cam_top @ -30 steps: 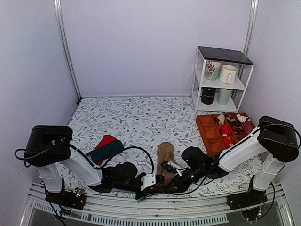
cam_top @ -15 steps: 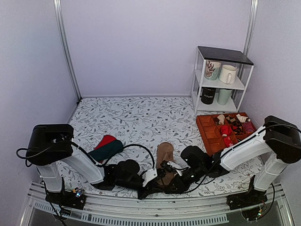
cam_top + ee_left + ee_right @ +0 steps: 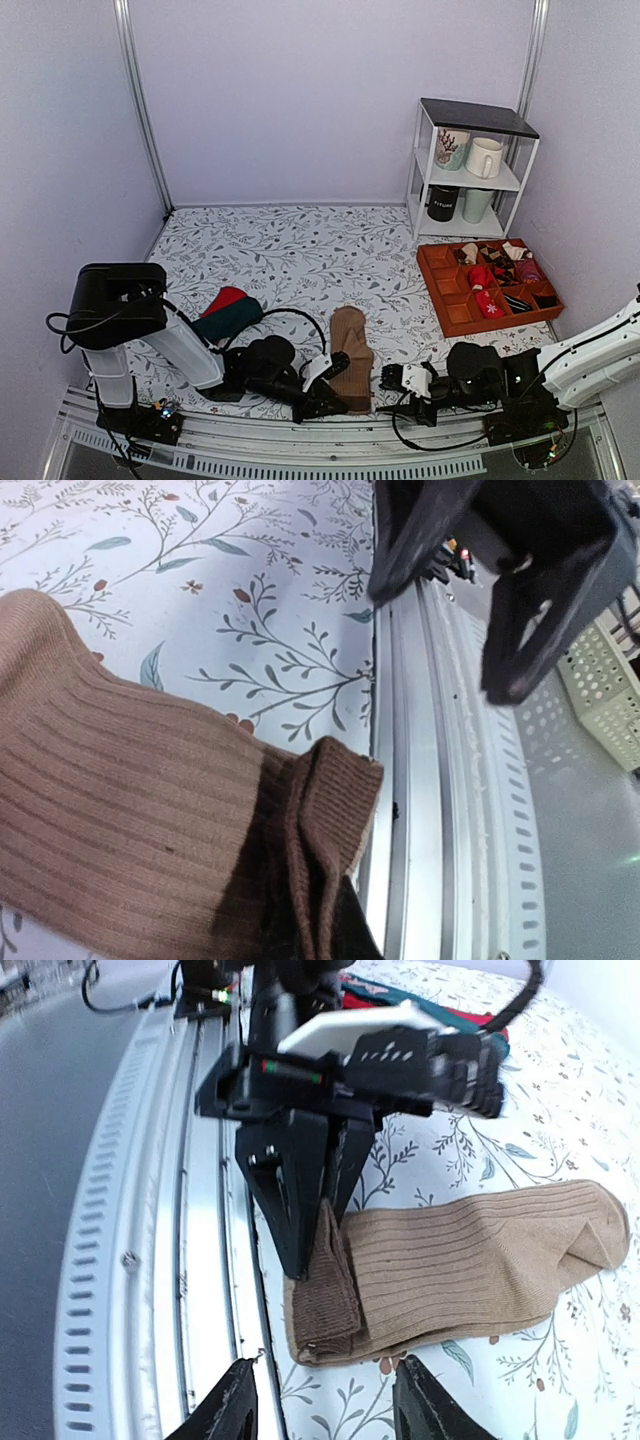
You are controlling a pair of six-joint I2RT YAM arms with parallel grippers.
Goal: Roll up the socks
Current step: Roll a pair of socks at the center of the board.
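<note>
The tan-brown socks (image 3: 350, 350) lie as one flat strip near the table's front edge, toe pointing away and cuff toward the rail. My left gripper (image 3: 326, 400) is shut on the cuff's folded edge, which stands pinched up between its dark fingers (image 3: 300, 1190). In the left wrist view the ribbed cuff (image 3: 325, 820) rises into the left gripper (image 3: 322, 942). My right gripper (image 3: 396, 378) is open a little to the right of the socks and holds nothing. In the right wrist view the socks (image 3: 470, 1250) lie ahead of the right gripper (image 3: 325, 1410).
A red and dark green pair of socks (image 3: 226, 314) lies to the left. An orange divided tray (image 3: 447, 290) with small rolled socks sits at the right. A white shelf (image 3: 470, 175) with mugs stands behind it. A metal rail (image 3: 300, 445) runs along the near edge.
My right gripper has let go of the socks, opened and drawn back to the right. My left gripper has shut on the cuff.
</note>
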